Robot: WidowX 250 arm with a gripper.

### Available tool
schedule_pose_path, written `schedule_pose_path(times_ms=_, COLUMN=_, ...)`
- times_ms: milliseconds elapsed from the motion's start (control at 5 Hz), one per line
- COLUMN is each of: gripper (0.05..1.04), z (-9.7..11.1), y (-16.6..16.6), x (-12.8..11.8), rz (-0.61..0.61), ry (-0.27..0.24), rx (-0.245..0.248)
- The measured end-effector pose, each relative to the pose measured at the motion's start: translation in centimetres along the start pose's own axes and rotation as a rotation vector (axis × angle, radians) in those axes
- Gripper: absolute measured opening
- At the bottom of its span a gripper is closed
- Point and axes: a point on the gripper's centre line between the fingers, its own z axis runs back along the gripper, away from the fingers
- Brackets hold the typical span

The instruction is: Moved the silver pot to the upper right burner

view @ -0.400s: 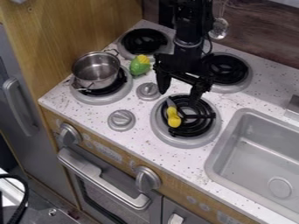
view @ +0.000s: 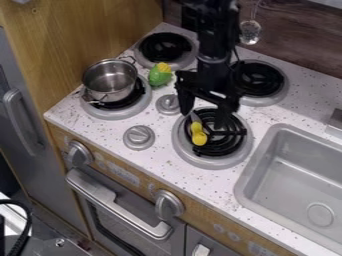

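From the camera view, I have my end effector (view: 206, 116) over the near right burner (view: 199, 161), fingers apart, by a yellow-handled toy knife (view: 198, 134). The silver pot (view: 105, 92) sits on the near left burner (view: 117, 114); a green-and-yellow toy (view: 159, 76) lies near it on the bench (view: 161, 150). Pale markings (view: 122, 174) run along the wooden front, too faint for me to read.

The pot (view: 109, 81) is silver, the tool (view: 204, 118) black. Dark speckles dot the white bench (view: 159, 152); black coils (view: 165, 46) sit in grey rims (view: 204, 162). The sink (view: 287, 185) is grey, the toy vegetable (view: 159, 76) green and yellow, the knife's handle (view: 199, 137) yellow, the wall (view: 297, 45) brown wood-grained.
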Motion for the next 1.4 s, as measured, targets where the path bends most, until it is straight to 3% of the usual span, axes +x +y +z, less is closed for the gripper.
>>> schedule_pose_path(times_ms=400, gripper=0.998, z=-0.1, y=7.1, x=3.2, rz=0.063, ry=-0.074, rx=0.015)
schedule_pose_path(times_ms=800, gripper=0.998, z=-1.0, y=11.4, x=4.3, rz=0.107, ry=-0.065, rx=0.050)
schedule_pose_path(times_ms=1400, gripper=0.998, z=-3.8, y=15.4, x=3.8, rz=0.207, ry=0.010, rx=0.048)
